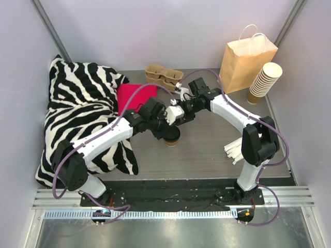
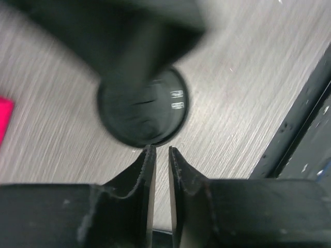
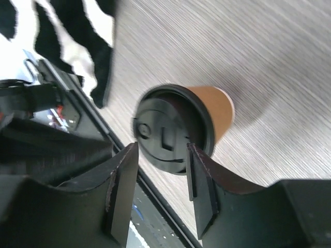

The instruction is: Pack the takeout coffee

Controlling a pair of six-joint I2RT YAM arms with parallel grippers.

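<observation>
1. Shows the takeout coffee (image 1: 172, 138), tan paper under a black lid (image 3: 165, 137), standing upright on the grey wood-grain table (image 1: 207, 150), near its middle and slightly toward the front edge.
2. Catches, from the left wrist, the left gripper (image 2: 161, 150) with its fingers drawn almost together, only a thin slit between them and nothing in their hold. Places the lid just beyond the fingertips, partly covered by a blurred dark shape.
3. Catches, from the right wrist, the right gripper (image 3: 162, 147) parted to a moderate gap, narrower than the lid, with nothing clamped. Frames the lid's near part between the two tips, with the cup's tan wall beyond. Cannot tell whether the tips touch the lid.
4. Finds, from above, both arms meeting over the cup, the left reaching in from the left and the right from the far right.
5. Sets a zebra-striped blanket (image 1: 83, 108) along the left side, a red cloth (image 1: 135, 95) beside it and a pulp cup carrier (image 1: 163, 76) at the back. Adds a paper bag (image 1: 245, 64) upright at the far right, a tilted stack of lidless cups (image 1: 264, 80) just beside it, and white sticks (image 1: 234, 152) near the right arm's base.
</observation>
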